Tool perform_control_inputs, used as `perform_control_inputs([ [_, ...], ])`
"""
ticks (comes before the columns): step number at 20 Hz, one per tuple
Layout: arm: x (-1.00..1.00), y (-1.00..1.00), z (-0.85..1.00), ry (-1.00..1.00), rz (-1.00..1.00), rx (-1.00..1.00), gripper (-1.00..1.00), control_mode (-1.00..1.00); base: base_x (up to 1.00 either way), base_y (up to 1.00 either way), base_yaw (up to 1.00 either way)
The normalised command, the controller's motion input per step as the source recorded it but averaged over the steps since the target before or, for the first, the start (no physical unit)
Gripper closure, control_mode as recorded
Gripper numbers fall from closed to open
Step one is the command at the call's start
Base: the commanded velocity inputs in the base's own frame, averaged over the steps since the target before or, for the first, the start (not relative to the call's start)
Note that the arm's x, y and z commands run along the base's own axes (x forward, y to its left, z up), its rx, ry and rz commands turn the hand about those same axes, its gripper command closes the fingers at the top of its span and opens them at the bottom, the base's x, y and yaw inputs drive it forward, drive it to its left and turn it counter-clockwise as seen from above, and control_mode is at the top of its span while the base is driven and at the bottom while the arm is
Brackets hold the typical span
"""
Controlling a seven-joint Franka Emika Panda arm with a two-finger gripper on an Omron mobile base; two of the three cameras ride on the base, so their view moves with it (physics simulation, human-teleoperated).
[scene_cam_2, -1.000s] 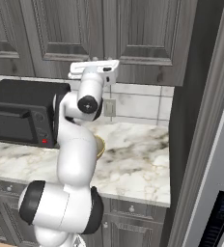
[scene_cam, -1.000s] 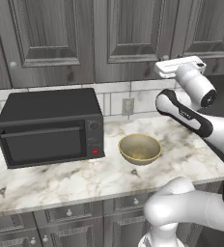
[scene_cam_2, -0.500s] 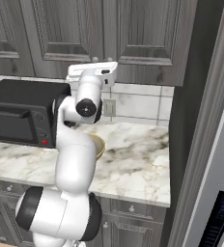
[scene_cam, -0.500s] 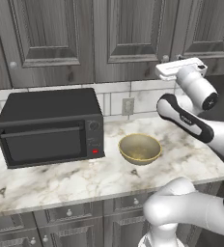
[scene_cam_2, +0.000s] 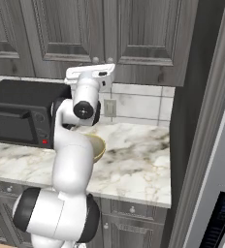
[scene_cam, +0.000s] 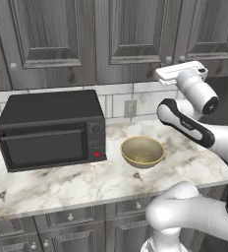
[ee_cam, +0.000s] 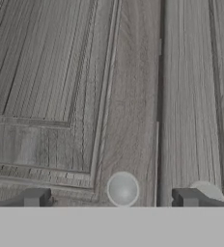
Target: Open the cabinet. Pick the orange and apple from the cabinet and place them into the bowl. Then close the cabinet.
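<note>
The cabinet (scene_cam: 130, 34) is shut, its two dark grey doors (ee_cam: 46, 72) meeting at a seam. My gripper (ee_cam: 113, 198) is open at the doors' lower edge, and the left door's round silver knob (ee_cam: 122, 189) lies between my fingertips (ee_cam: 36, 197). A second knob (ee_cam: 206, 189) peeks out behind the right fingertip. From the base, the hand (scene_cam: 181, 73) points at the knobs (scene_cam: 168, 60). The olive-tan bowl (scene_cam: 142, 150) stands empty on the counter below, and the arm partly covers the bowl (scene_cam_2: 99, 145) from the left in the right base view. The orange and the apple are hidden.
A black microwave oven (scene_cam: 52, 128) stands on the marble counter (scene_cam: 86, 182) left of the bowl. A wall socket (scene_cam: 130, 108) sits in the tiled backsplash. A tall dark panel (scene_cam_2: 201, 121) bounds the counter on the right. Drawers run below the counter edge.
The hand has stayed at the cabinet's lower edge by the knobs. The arm's lower links have swung a little. Nothing else has moved.
</note>
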Motion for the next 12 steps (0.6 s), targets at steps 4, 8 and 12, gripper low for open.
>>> perform_control_inputs([
  [4,0.18,0.00,0.00,0.00,0.00,0.00,-1.00,-1.00,0.00,0.00,0.00],
  [8,0.42,0.00,-0.02,0.02,0.00,0.00,-1.00,-1.00,0.00,0.00,0.00],
  [12,0.39,-0.02,-0.19,0.02,0.00,0.00,-1.00,-1.00,0.00,0.00,0.00],
])
